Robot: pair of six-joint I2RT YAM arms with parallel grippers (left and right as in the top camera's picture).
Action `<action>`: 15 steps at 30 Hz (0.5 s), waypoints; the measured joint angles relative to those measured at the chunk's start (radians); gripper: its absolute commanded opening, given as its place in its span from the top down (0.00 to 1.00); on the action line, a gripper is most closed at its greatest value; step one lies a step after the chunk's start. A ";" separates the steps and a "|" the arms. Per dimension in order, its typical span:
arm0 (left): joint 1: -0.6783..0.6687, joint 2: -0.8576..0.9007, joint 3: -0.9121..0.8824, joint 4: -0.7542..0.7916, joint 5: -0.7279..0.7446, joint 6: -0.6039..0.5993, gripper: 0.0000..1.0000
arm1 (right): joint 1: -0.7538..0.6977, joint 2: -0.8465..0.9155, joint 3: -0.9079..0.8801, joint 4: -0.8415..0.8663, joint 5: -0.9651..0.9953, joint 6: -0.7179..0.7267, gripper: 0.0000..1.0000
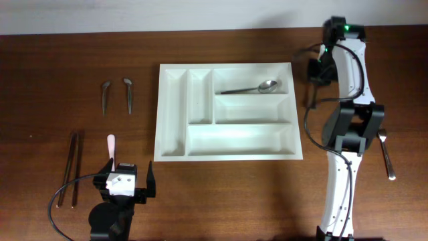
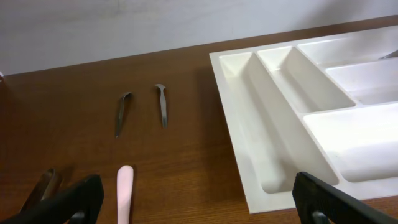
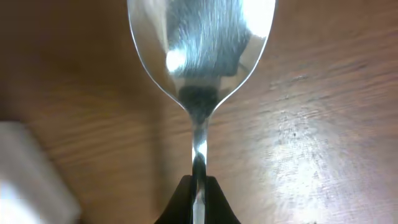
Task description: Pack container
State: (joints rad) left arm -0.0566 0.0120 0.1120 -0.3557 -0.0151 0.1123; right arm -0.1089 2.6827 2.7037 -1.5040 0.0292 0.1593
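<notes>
The white cutlery tray (image 1: 159, 114) lies at the table's middle, and one metal spoon (image 1: 257, 88) rests in its top right crosswise compartment. The tray's left part also shows in the left wrist view (image 2: 249, 143). My right gripper (image 3: 198, 199) is shut on the neck of a second metal spoon (image 3: 202, 43), low over the wood right of the tray. In the overhead view that spoon's handle (image 1: 387, 159) sticks out beside the right wrist (image 1: 364, 127). My left gripper (image 2: 199, 202) is open and empty near the front left, with a pink-handled utensil (image 2: 124, 190) on the table below it.
Two small curved metal pieces (image 1: 105, 97) (image 1: 128, 94) lie left of the tray and show in the left wrist view (image 2: 122, 112) (image 2: 161, 104). Two long dark sticks (image 1: 70, 167) lie at the far left. The pink handle (image 1: 111, 144) points away from the left gripper.
</notes>
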 measured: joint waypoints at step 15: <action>0.000 0.000 0.000 0.000 0.000 0.000 0.01 | 0.031 -0.030 0.425 -0.173 -0.123 0.245 0.96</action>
State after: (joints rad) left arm -0.0566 0.0120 0.1120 -0.3557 -0.0151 0.1123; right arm -0.0776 2.6526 3.1283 -1.6768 -0.0937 0.4042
